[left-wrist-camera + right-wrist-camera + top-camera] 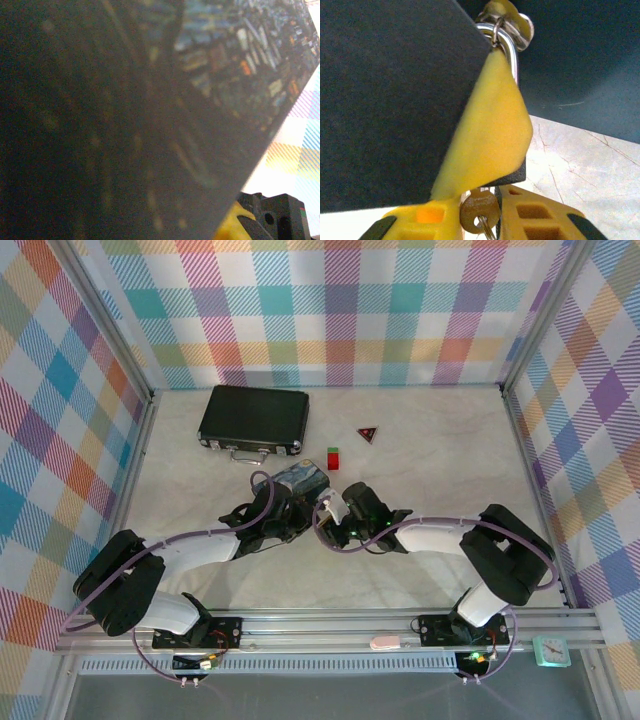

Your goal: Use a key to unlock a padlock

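My two grippers meet at the table's middle, the left gripper (303, 513) facing the right gripper (330, 514). In the right wrist view the padlock (516, 173) stands upright, its silver shackle at the top and its dark body mostly covered by a yellow finger (490, 130) of the left gripper, which clamps it. The key (479, 213) sticks into the padlock's underside. Its brass head, with a thin wire ring through it, sits pinched between the yellow fingers of my right gripper (481, 220). A second small key hangs on a ring at the shackle.
A blue painted tin (297, 478) lies just behind the grippers and shows blurred and close in the left wrist view (240, 55). A black briefcase (253, 418) lies at the back left. A small red-and-green block (333, 457) and a red triangle (368, 435) lie behind the grippers.
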You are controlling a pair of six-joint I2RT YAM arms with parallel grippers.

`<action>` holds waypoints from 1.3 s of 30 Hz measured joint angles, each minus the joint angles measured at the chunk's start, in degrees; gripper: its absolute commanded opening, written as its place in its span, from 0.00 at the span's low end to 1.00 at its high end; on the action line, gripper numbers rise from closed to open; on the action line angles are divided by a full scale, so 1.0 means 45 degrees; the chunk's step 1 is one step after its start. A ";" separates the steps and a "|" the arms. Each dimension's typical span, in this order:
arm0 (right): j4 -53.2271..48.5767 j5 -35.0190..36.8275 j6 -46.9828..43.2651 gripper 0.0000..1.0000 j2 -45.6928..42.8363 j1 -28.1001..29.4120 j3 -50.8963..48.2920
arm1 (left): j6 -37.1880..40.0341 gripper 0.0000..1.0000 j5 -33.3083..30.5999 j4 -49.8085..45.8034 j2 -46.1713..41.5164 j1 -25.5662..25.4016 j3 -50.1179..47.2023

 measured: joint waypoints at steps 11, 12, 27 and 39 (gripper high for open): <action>-0.0471 0.0204 0.1078 0.03 -0.0277 -0.0092 0.0083 | 0.0631 0.00 0.0146 0.0238 0.0000 -0.0063 -0.0015; -0.0641 -0.0010 0.1326 0.03 -0.0321 -0.0185 0.0141 | 0.0928 0.00 0.0199 0.0403 -0.0010 -0.0073 -0.0063; 0.1350 -0.6436 0.7145 0.04 0.0180 -0.2569 0.0019 | 0.3653 0.00 0.0262 0.4153 -0.0733 -0.0078 -0.1486; 0.3395 -0.7907 0.9146 0.15 0.0976 -0.3113 -0.0340 | 0.3521 0.00 -0.0214 0.5226 -0.0559 -0.0092 -0.1885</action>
